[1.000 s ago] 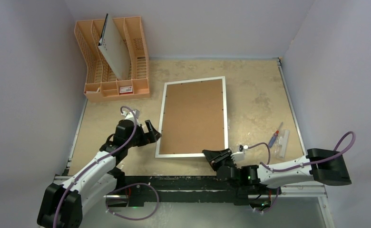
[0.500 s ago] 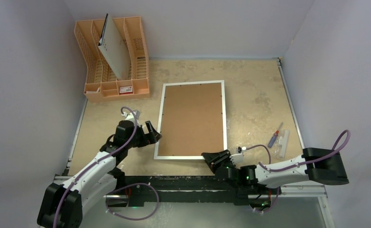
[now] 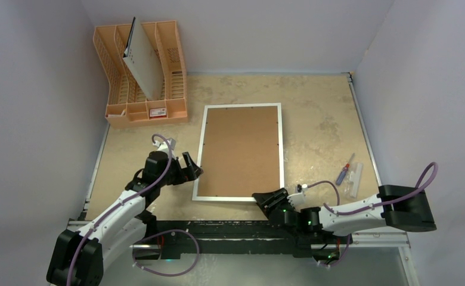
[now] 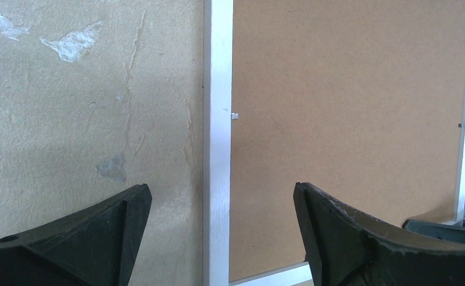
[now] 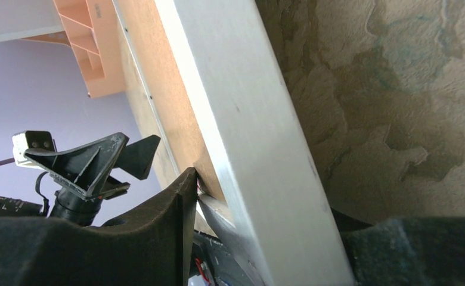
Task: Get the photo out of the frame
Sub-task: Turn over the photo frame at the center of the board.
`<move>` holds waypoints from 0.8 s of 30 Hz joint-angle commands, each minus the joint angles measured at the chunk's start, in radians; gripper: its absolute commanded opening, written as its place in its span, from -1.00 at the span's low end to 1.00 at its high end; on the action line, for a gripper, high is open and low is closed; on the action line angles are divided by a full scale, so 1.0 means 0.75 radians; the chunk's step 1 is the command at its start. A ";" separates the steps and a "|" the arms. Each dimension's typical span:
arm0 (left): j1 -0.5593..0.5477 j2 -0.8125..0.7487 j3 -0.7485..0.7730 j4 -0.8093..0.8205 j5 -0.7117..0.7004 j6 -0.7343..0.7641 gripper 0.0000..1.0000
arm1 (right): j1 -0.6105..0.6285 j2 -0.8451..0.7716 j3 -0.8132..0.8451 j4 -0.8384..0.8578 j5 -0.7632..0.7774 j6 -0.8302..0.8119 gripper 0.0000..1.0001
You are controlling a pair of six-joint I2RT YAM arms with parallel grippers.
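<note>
The frame (image 3: 240, 152) lies flat and back up in the middle of the top view, so the photo is hidden. The left jaws stand wide at the frame's lower left edge. In the left wrist view one black tip sits over the bench (image 3: 319, 113) and the other over the brown back, with the narrow white border running between them. The right jaws are at the frame's lower right corner. In the right wrist view the white edge passes between the two dark tips, one of them against the brown back. Whether they clamp it I cannot tell.

The back is matt brown fibreboard with small metal tabs (image 4: 235, 115) along its rim, and the border is smooth and white. The bench is mottled beige, cracked and worn in pale patches. At the upper left an orange plastic rack (image 3: 173, 77) holds a leaning grey-white board (image 3: 142, 65). At the right lie a small screwdriver (image 3: 343, 171) and a clear strip (image 3: 355, 179). Pale lilac walls (image 3: 266, 30) close in three sides.
</note>
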 commanded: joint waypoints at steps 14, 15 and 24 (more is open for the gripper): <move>-0.004 0.013 -0.021 0.056 0.033 0.015 0.90 | 0.014 -0.201 0.025 -0.389 -0.075 0.045 0.22; -0.004 0.016 -0.021 0.061 0.039 0.013 0.90 | 0.015 -0.222 0.024 -0.398 -0.074 0.047 0.25; -0.004 0.027 -0.015 0.045 0.025 0.021 0.90 | 0.014 -0.295 0.088 -0.556 -0.078 0.044 0.38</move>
